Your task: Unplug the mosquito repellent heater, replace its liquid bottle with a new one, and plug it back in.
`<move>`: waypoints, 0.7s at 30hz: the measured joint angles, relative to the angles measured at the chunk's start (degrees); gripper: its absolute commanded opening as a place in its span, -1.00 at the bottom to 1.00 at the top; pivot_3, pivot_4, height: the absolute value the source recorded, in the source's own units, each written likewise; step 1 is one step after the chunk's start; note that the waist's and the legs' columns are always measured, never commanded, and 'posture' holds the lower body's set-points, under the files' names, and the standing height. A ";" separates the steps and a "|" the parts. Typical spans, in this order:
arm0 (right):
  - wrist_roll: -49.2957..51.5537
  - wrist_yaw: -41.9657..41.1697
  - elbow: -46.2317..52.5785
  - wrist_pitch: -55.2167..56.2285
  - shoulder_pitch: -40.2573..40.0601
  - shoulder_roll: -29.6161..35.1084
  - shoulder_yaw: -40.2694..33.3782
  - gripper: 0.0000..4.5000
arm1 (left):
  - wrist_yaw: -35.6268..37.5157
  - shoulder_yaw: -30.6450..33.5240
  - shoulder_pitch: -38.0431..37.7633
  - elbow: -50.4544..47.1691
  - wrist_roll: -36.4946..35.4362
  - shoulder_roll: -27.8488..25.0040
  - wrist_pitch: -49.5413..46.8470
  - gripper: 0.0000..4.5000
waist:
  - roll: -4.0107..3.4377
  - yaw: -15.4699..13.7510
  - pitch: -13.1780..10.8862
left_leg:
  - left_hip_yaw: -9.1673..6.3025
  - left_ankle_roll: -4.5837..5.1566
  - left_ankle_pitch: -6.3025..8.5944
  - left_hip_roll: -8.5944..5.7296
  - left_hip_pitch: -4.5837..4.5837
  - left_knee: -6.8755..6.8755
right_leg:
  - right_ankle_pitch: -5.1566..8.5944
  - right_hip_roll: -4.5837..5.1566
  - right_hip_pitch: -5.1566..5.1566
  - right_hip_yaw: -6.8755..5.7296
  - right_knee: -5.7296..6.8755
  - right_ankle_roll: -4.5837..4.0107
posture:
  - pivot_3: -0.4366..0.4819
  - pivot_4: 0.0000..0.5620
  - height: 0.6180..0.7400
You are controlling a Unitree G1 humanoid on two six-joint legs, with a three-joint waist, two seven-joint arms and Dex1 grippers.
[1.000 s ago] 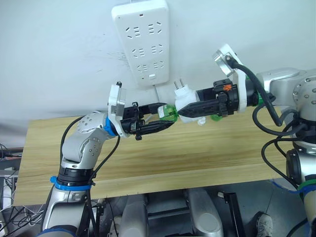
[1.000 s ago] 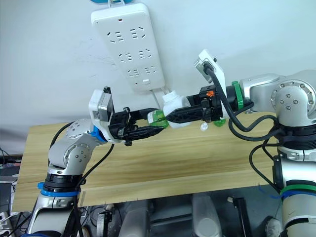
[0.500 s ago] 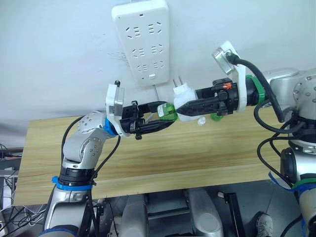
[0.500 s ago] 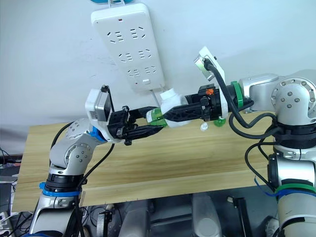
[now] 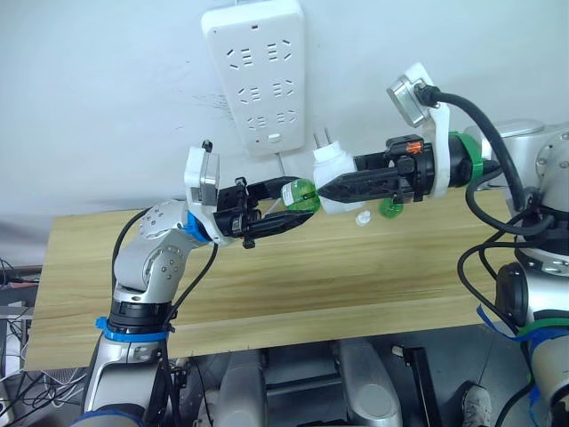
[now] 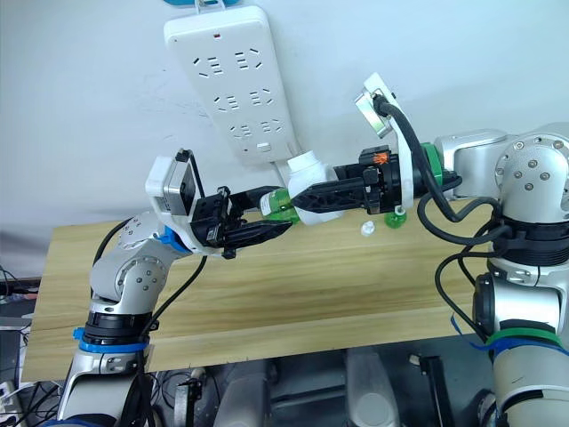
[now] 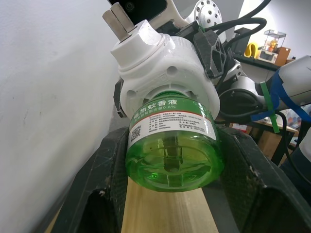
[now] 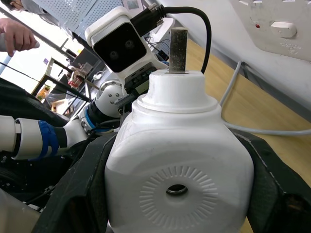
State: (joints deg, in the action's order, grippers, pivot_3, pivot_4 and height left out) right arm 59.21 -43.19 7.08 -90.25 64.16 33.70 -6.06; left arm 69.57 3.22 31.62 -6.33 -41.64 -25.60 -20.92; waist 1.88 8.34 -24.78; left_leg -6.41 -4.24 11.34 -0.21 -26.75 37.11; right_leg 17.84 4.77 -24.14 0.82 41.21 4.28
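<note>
Centre frame, above wooden table | right gripper clamps white rounded-cube plastic heater | left gripper clamps translucent green bottle | advice: twist squarely along the thread axis, heater held steady.

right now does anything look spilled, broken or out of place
Nothing spilled or damaged. The heater is unplugged, held in the right gripper below the power strip; the left gripper grips its green bottle. A small white cap lies loose on the table.

Translucent green round bottle clamped between left gripper's black fingers — neck seated in white rounded plastic heater, over wooden tabletop.
</note>
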 measured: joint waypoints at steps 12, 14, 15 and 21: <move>0.02 -0.57 1.84 -0.08 -0.01 0.54 0.56 0.33 | 0.57 -0.05 -0.34 -0.61 -1.16 -0.67 -1.56 0.00 | 0.00 0.00 0.00 | 0.00 0.00 0.00 0.00 0.00 0.00 | 0.00 0.00 0.00 0.00 0.00 0.00 | -0.56 0.29 0.84; 0.03 -0.65 1.85 -0.09 -0.01 0.58 0.63 0.33 | 0.62 -0.05 -0.36 -0.66 -1.18 -0.73 -1.70 0.00 | 0.00 0.00 0.00 | 0.00 0.00 0.00 0.00 0.00 0.00 | 0.00 0.00 0.00 0.00 0.00 0.00 | -0.56 0.29 0.84; 0.03 -0.69 1.86 -0.09 -0.01 0.60 0.67 0.33 | 0.64 -0.04 -0.36 -0.70 -1.20 -0.77 -1.83 0.00 | 0.00 -0.01 0.00 | 0.00 0.00 0.00 0.00 0.00 0.00 | 0.00 0.00 0.00 0.00 0.00 0.00 | -0.56 0.29 0.84; 0.75 -2.00 3.03 0.00 -0.03 0.95 1.85 0.91 | 0.84 -0.15 -0.41 -1.21 -1.18 -1.09 -2.43 0.00 | 0.00 0.00 0.00 | 0.00 0.00 0.00 0.00 0.00 0.00 | 0.00 0.00 0.00 0.00 0.00 0.00 | -0.56 0.29 0.84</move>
State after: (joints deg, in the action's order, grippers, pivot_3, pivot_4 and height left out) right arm 59.96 -45.18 10.11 -90.25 64.14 34.65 -4.21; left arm 70.41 3.06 31.20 -7.54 -42.82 -26.69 -23.35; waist 1.88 8.35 -24.78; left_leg -6.41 -4.24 11.35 -0.21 -26.75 37.11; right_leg 17.84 4.77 -24.14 0.82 41.21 4.28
